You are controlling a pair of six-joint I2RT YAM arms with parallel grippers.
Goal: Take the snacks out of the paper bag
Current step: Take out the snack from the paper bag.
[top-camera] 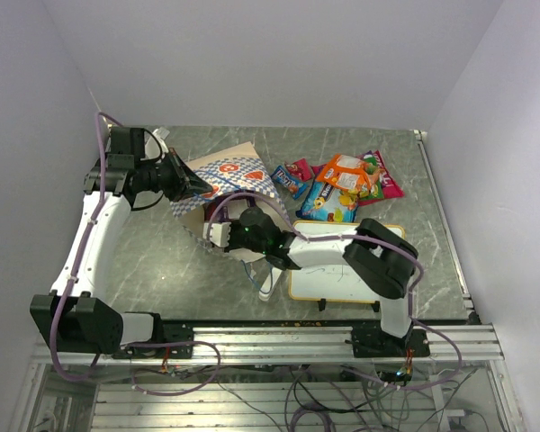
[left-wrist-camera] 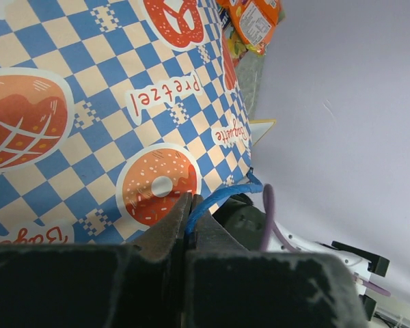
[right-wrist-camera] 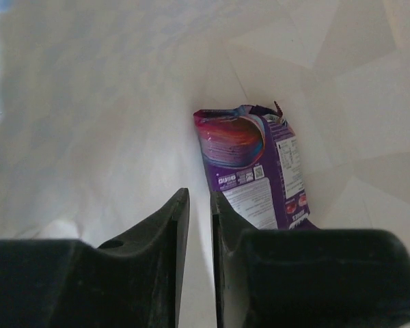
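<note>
Bag point(right-wrist-camera: 89, 102) interior, purple snack point(right-wrist-camera: 249, 164) partly behind right tool point(right-wrist-camera: 199, 201)

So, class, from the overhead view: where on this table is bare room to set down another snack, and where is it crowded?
Bare table lies front-left, between the left arm and the paper bag, and in a strip between the whiteboard and the right edge. Crowded: the back right, where the snacks pile against each other.
</note>
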